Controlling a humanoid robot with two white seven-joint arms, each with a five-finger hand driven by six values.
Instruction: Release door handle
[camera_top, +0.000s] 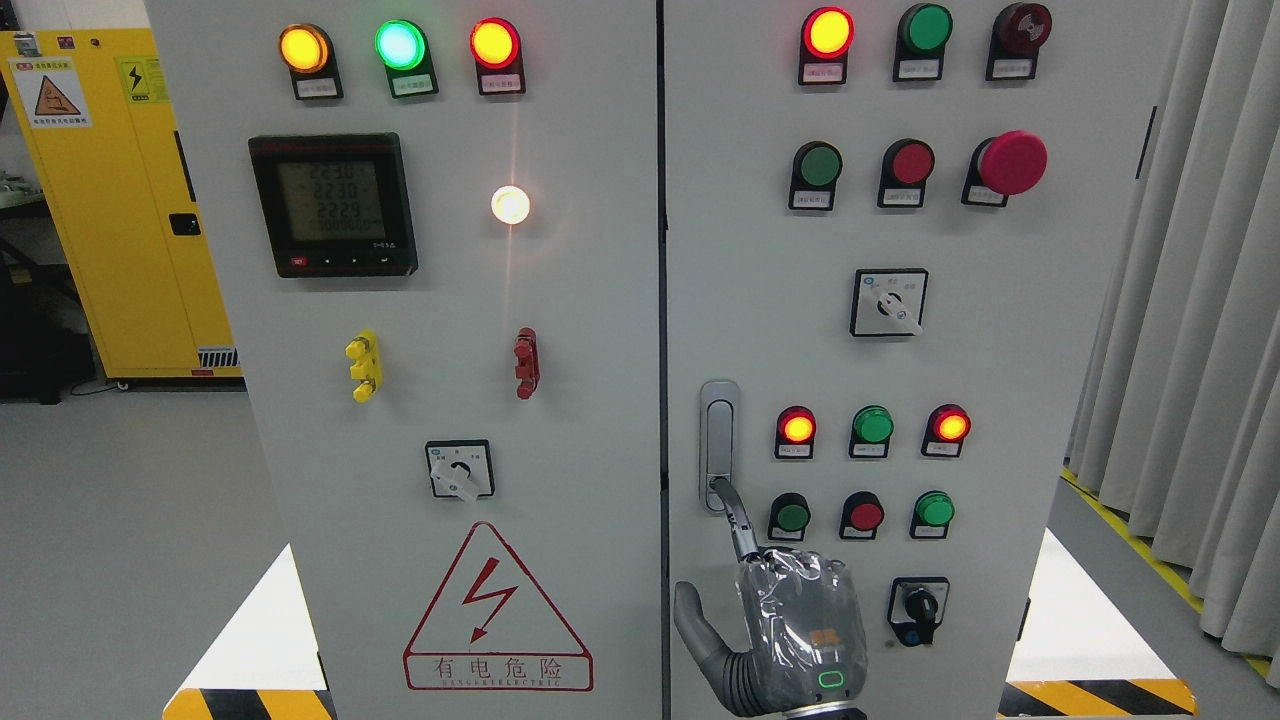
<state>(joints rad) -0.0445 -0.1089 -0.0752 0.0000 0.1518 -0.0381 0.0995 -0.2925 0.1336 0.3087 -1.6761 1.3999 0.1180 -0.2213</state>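
While the right robot hand (790, 625) presses one extended finger against the bottom of the silver door handle (719, 445) on the right cabinet door (1000, 350), holding nothing else, release looks pending: push that finger in to pop the handle out.

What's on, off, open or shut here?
Grey metal cabinet doors: shut.
Silver door handle: flat against door.
Round white lamp: lit.
Black meter screen: on.
Top-left green lamp: lit.
Top-right green lamp: dark.
Right robot hand: touching handle's lower end.
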